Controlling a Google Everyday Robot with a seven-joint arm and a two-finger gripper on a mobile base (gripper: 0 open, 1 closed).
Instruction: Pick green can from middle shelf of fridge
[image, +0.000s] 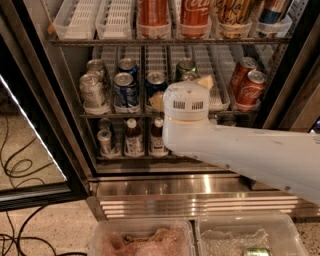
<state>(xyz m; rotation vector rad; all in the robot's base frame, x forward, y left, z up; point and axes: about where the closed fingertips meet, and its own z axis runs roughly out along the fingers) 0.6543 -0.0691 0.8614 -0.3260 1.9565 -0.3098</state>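
Note:
The fridge (200, 187) stands open in front of me. Its middle shelf (120, 115) holds short cans in white lane trays. A green can (185, 66) with a silver top stands in the fourth lane from the left, and a second one just in front is mostly hidden by my white wrist. My gripper (181, 91) is inside the middle shelf right at these cans. Its tan fingertips (205, 81) show on both sides of the wrist, spread apart and open. Whether they touch a can is hidden.
Silver cans (92, 92) and blue Pepsi cans (125, 90) stand left of the gripper, red cola cans (247, 85) to the right. Tall cans (152, 15) fill the rack above, small bottles (132, 137) the rack below. The glass door (30, 115) is open at left. Two plastic bins (145, 237) sit below.

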